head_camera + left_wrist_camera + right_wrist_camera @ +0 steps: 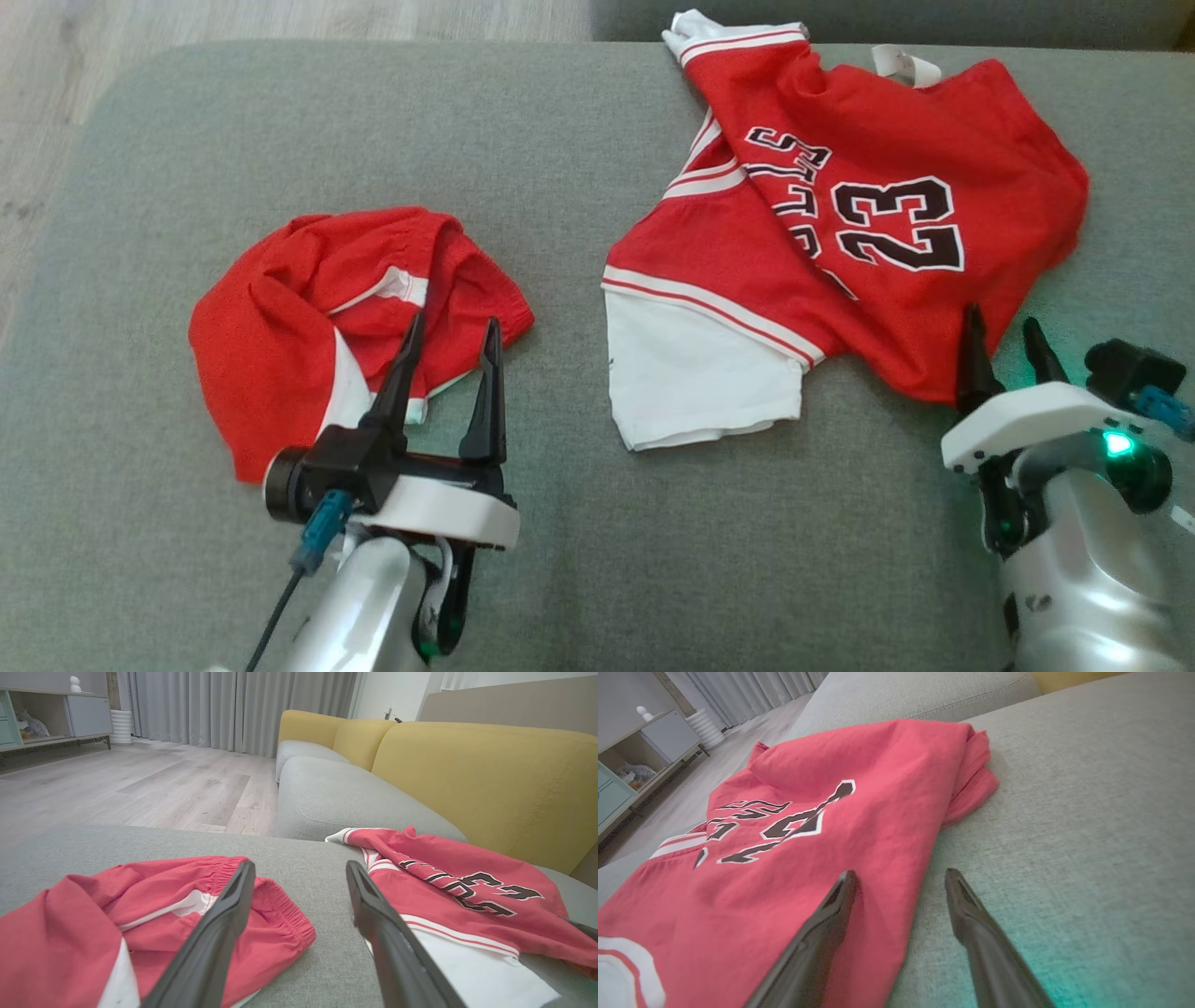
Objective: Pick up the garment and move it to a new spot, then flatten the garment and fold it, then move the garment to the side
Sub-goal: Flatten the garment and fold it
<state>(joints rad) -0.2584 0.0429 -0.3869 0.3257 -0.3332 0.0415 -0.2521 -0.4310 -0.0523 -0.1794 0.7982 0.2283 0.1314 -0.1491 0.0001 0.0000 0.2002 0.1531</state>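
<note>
**Two open hands poised at two red garments on the grey cushion**

Two garments are being shown lying on a wide grey cushion, well apart from each other. The red shorts are lying bunched on the robot's left, with a white side stripe showing among the folds. The red jersey is lying crumpled on the right, its number 23 being seen sideways from the head camera and a white panel sticking out at its near left corner.

The left hand is being held with its two dark fingers apart and nothing between them. Its left finger is lying over the near right edge of the shorts, while the other is pointing at bare cushion beside them. Whether fabric is being touched cannot be told.

The right hand is also being held spread and empty at the jersey's near right hem. In the right wrist view, one finger is seen over the red cloth and the other over bare grey fabric – the hem is running between them.

In the left wrist view, the shorts and jersey are being framed either side of the fingers, with a yellow backrest, a wooden floor and grey curtains behind.
</note>
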